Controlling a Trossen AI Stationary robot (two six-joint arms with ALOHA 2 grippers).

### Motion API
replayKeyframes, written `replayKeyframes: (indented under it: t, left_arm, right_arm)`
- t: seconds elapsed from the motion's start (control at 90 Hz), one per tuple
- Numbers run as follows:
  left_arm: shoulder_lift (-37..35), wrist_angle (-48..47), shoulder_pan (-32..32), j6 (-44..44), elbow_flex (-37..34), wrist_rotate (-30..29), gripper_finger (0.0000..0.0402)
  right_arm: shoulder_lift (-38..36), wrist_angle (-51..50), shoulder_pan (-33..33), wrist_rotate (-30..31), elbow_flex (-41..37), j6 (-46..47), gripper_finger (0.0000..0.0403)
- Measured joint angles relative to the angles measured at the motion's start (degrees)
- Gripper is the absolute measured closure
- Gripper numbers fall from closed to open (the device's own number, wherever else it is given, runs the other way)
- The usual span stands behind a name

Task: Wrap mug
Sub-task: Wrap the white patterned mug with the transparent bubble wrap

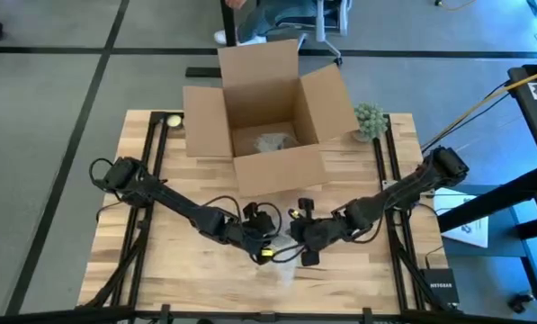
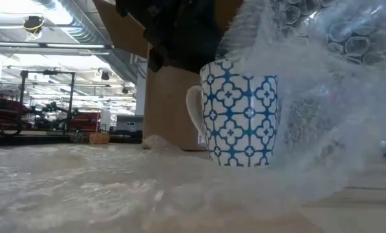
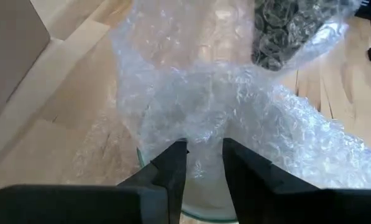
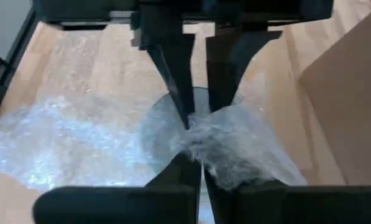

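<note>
An open brown cardboard box [image 1: 266, 112] stands at the far middle of the light wooden table [image 1: 160, 234]. Near its front, clear bubble wrap [image 2: 309, 97] drapes the white mug with blue lattice pattern [image 2: 239, 120]. The left gripper [image 3: 201, 168] is open and the right gripper [image 4: 197, 168] is clamped on the wrap above the mug.

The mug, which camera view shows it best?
The low view: the mug stands upright, blue pattern and handle clear, bubble wrap alongside. Both wrist views show only its rim under wrap; in the high view the grippers hide it.
</note>
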Motion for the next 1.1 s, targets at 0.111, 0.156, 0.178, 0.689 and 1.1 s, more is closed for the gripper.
replayKeyframes:
  t: [0.111,0.156,0.178,0.689,1.1]
  left_arm:
    - [0.0,0.0,0.0,0.0,0.0,0.0,0.0314]
    - [0.0,-0.4,0.0,0.3,0.0,-0.2,0.0314]
    - [0.0,-0.8,0.0,0.3,-0.1,-0.3,0.0314]
    - [-5.2,-5.7,-2.0,3.2,4.0,-1.6,0.0314]
    - [-1.4,-2.6,0.4,-0.4,0.0,0.1,0.0314]
  right_arm:
    - [3.6,7.0,-0.7,-0.1,-1.1,-0.9,0.0402]
    - [5.4,7.5,-1.1,-0.2,-1.3,-1.0,0.0402]
    - [6.3,7.8,-1.3,-0.3,-1.2,-0.9,0.0402]
    - [9.8,8.8,-1.8,-0.5,-1.3,0.6,0.0402]
    - [9.5,8.4,-1.8,-0.7,-0.8,0.9,0.0402]
